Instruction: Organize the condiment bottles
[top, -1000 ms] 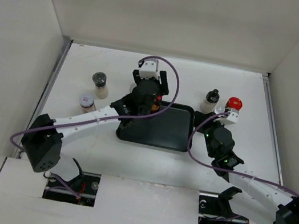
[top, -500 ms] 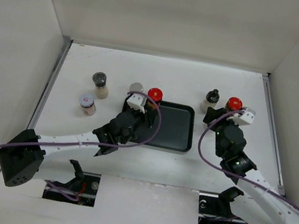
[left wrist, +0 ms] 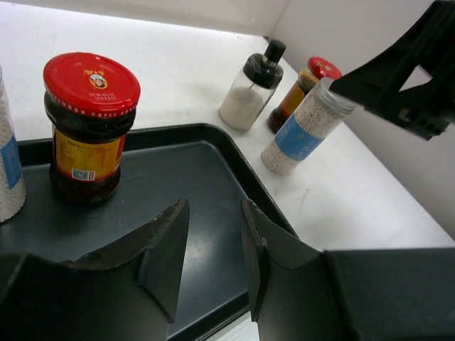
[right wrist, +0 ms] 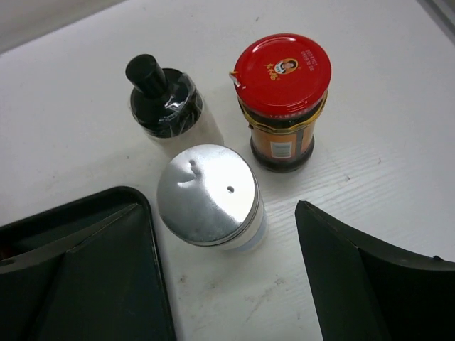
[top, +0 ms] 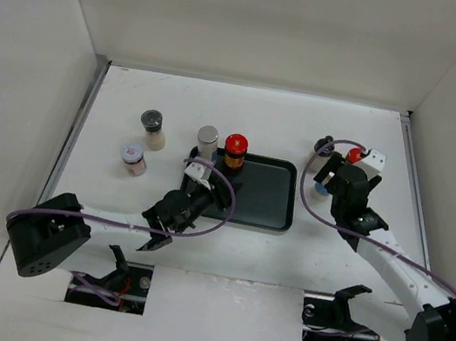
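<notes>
1. Left gripper: hangs over black tray at centre, fingers narrow, holding nothing.
2. Right gripper: straddles silver-capped jar at upper right, fingers wide, not touching.
3. Red-capped jar: stands in tray's upper-left corner.
4. Black-capped jar, second red-capped jar: stand just behind the silver-capped one.

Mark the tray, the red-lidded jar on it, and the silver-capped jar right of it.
tray [top: 262,201]: top view, bare floor.
red-lidded jar [left wrist: 91,84]: left wrist view, lid.
silver-capped jar [right wrist: 207,193]: right wrist view, cap.
</notes>
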{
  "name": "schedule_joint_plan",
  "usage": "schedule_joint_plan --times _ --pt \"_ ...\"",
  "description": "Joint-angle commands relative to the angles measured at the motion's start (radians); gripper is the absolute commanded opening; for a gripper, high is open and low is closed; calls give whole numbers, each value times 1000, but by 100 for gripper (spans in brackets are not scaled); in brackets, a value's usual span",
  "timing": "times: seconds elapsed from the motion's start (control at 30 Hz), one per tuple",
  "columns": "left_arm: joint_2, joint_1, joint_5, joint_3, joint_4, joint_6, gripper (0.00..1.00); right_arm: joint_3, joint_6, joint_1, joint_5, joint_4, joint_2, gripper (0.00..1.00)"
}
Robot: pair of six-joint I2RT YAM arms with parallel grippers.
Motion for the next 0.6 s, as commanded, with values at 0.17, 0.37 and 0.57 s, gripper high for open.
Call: schedule_joint_plan --times 0.17,0.37,0.57 --pt "32 1 23 -54 267 -51 36 92 -34 -59 -81 44 133 89" --pt "6 6 -16 -76 268 -59 37 133 -60 -64 -67 87 213 51" --pt "-44 10 -72 -105 268 -59 40 176 -94 46 31 93 92 39"
